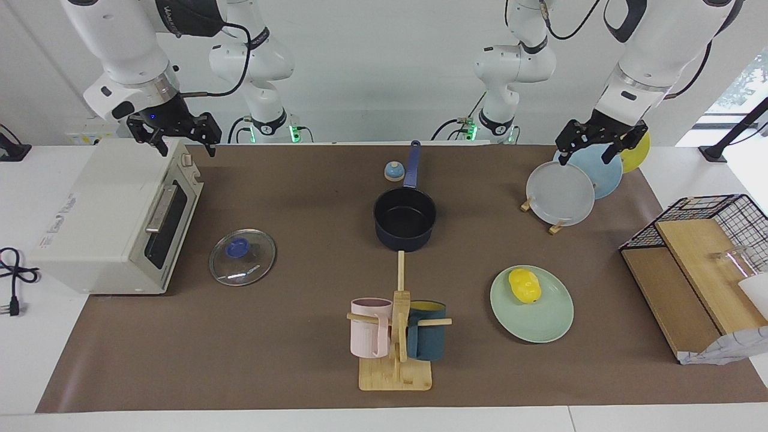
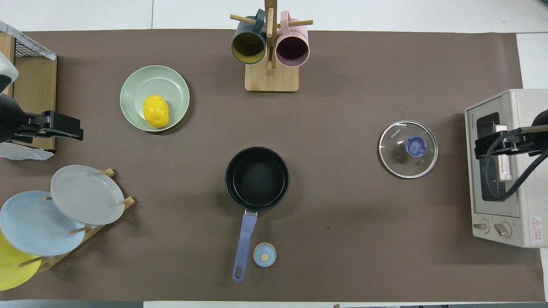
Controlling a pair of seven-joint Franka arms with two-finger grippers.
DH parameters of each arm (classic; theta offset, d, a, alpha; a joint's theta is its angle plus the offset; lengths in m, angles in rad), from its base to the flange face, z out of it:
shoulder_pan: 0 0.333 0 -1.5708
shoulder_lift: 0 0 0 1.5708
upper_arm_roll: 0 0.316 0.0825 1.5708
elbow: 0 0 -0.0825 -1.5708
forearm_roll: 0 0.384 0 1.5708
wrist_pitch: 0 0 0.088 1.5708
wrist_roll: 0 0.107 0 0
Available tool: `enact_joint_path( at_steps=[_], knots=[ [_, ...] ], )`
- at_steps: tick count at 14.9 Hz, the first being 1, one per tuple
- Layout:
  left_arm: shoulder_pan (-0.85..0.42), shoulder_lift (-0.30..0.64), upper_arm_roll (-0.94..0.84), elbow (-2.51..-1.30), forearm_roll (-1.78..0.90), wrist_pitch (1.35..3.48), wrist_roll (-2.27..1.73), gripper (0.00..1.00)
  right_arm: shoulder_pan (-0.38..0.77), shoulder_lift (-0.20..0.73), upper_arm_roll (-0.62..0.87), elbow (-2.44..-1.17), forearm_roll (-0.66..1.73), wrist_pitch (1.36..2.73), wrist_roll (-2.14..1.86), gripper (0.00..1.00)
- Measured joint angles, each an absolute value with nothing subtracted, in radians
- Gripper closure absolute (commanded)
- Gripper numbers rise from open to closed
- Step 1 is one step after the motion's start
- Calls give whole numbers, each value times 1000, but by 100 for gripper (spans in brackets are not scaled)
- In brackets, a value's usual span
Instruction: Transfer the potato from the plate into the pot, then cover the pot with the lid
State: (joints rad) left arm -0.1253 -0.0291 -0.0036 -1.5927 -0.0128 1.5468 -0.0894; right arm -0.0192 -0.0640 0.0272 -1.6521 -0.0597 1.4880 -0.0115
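Potato [image 1: 524,285] [image 2: 156,111] lies on the mint plate [image 1: 543,321] [image 2: 171,83], on the part of it nearer the robots, toward the left arm's end of the table. Pot [image 1: 405,219] [image 2: 257,179] sits mid-table, upright, nothing inside, nearer the robots than the plate, handle pointing at the robots. Small bell [image 1: 393,171] [image 2: 264,254] just beside the handle. Lid [image 1: 242,257] [image 2: 408,149] lies flat on the mat, knob up, toward the right arm's end, in front of the toaster oven [image 1: 114,222] [image 2: 505,167]. Mug rack [image 1: 396,336] [image 2: 271,55] stands farther from the robots than the pot, pink and teal mugs hanging on it. Left gripper [image 1: 600,147] [image 2: 64,128] hangs near the plate rack [image 1: 561,189] [image 2: 64,205], jaws spread wide, holding nothing. Right gripper [image 1: 180,141] [image 2: 505,143] hangs over the toaster oven, jaws also wide apart, holding nothing.
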Motion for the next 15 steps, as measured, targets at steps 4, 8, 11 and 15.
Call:
enact_joint_path(
  at_steps=[4,8,11,15],
  knots=[
    [-125,-29,-6,-1595,-13,1547,-75,0,-19,-64,29,-1652,-60,1489,-11,0],
    [-126,-29,-9,-1600,-13,1564,-76,0,-19,-64,29,-1652,-60,1489,-11,0],
    [-126,-29,-11,-1619,-14,1646,-80,0,-11,-64,33,-1659,-58,1489,-18,0],
    [-126,11,-11,-1628,-35,1710,-82,0,26,-67,36,-1705,-53,1575,-36,0]
  ],
)
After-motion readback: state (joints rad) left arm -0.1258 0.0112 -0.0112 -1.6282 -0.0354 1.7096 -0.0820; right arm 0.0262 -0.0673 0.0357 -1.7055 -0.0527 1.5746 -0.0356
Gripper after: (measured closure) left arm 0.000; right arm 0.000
